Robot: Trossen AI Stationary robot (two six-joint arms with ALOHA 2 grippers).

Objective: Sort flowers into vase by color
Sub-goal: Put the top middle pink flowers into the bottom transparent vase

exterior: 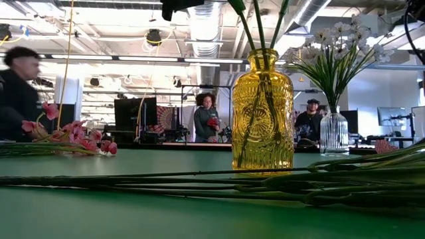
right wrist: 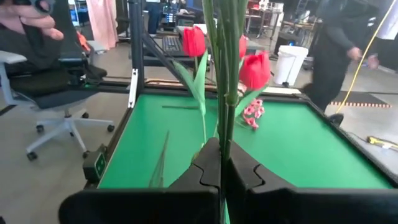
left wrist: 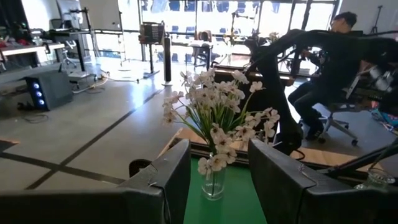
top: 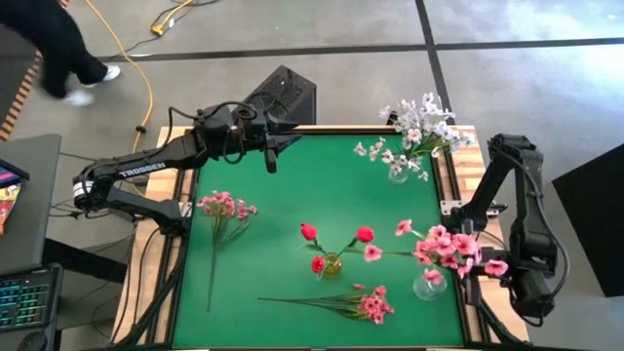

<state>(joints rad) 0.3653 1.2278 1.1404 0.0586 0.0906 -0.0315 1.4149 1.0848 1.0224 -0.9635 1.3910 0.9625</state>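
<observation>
My right gripper (right wrist: 221,160) is at the table's right edge, shut on the green stems of a pink spray (top: 447,244). The spray's blooms spread above a clear vase (top: 429,285) and hide the fingers in the high view. My left gripper (left wrist: 217,186) is open and empty, raised near the table's far edge (top: 270,154), facing the white sprays (left wrist: 214,118) that stand in their clear vase (top: 398,174). Three red tulips (top: 336,244) stand in the yellow vase (exterior: 262,113). Two more pink sprays lie flat on the green mat, one on the left (top: 222,207) and one near the near edge (top: 366,304). My right gripper pinches the pink spray's bundled green stems (right wrist: 222,124) between its two shut fingers, coming about level from the table's right side. The stems run on past the fingertips. The blooms (top: 458,249) are over the clear vase; whether any part rests in it, I cannot tell.
The black box (top: 283,96) sits just beyond the table's far edge, close to my left gripper. People move and sit in the room behind the table. The green mat is bare between the yellow vase and the far edge (top: 322,175).
</observation>
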